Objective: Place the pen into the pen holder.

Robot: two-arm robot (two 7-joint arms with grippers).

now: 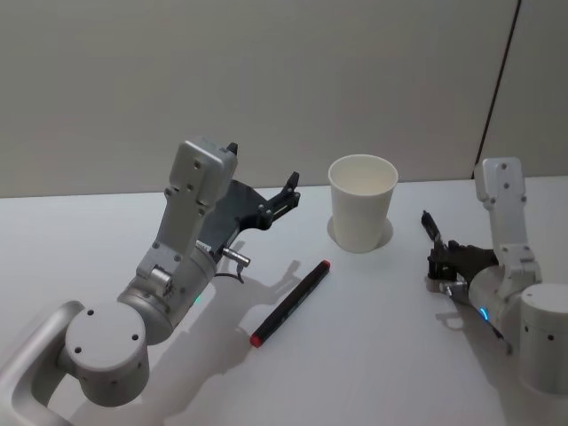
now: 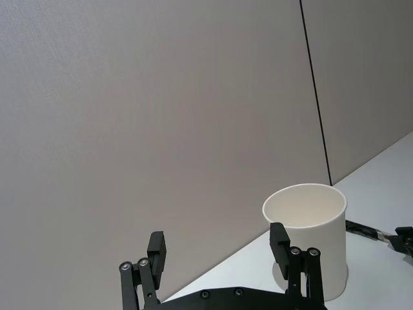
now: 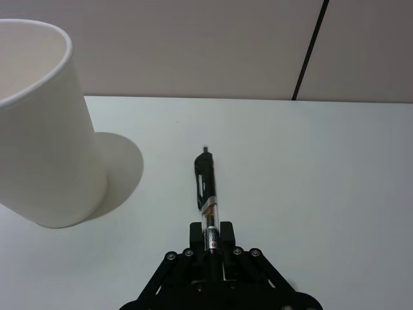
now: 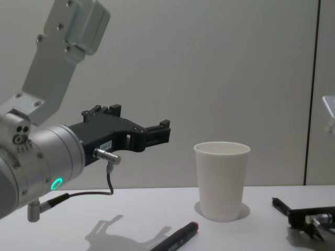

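**Left to right, as I see it from the operator's station.** The left gripper hangs in the air above the left half of the desk, raised well clear of the surface. It points toward the pen holder. In the left wrist view its jaws are released, with the two black fingers spread wide and nothing between them.

A marker with a black barrel and red ends lies flat on the desk toward the front edge. It is below and forward of the left gripper and touched by neither arm. It lies on a diagonal, its far end aimed at the pen holder but well short of it.

The pen holder, a plain white paper cup, stands upright near the far edge of the desk at about mid-width. I see nothing inside it in the head view.

The right gripper sits low over the desk toward the right edge, to the right of the pen holder and apart from it. I cannot tell whether it touches the surface. Its jaws are clenched on the pen, a clear-barrelled pen with a black clip. They grasp it around the middle, so its clip end sticks out ahead of the fingers. The pen's free end points toward the far edge of the desk. It is outside the pen holder, beside it and not touching.
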